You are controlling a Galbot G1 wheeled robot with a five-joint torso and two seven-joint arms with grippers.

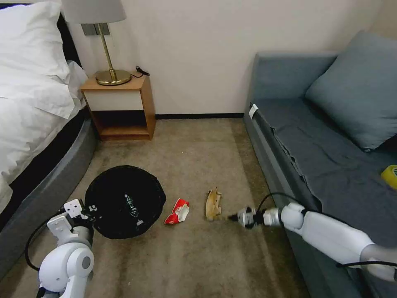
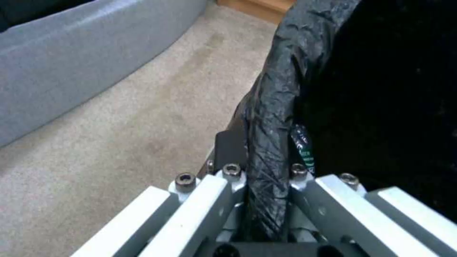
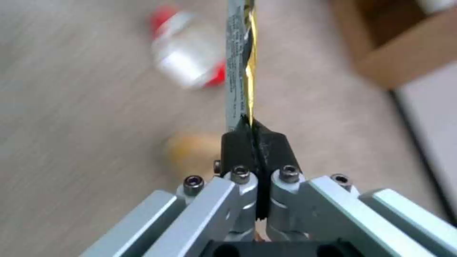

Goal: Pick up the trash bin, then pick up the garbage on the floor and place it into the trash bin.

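The trash bin (image 1: 124,200), round and lined with a crinkled black bag, is at the left of the carpet. My left gripper (image 1: 85,210) is shut on its near-left rim (image 2: 269,117), one black pad outside the bag. A clear bottle with a green label (image 1: 131,205) lies inside the bin (image 2: 302,146). My right gripper (image 1: 235,217) hangs low over the carpet, shut on a thin gold-brown snack wrapper (image 3: 242,60) seen edge-on. A red-and-white crumpled wrapper (image 1: 178,211) and a tan-brown peel-like scrap (image 1: 213,203) lie on the floor between bin and right gripper.
A bed with a grey base (image 1: 45,178) borders the left side. A wooden nightstand (image 1: 120,107) with a lamp stands at the back wall. A grey sofa (image 1: 314,157) runs along the right, with a yellow tape roll (image 1: 390,176) on it.
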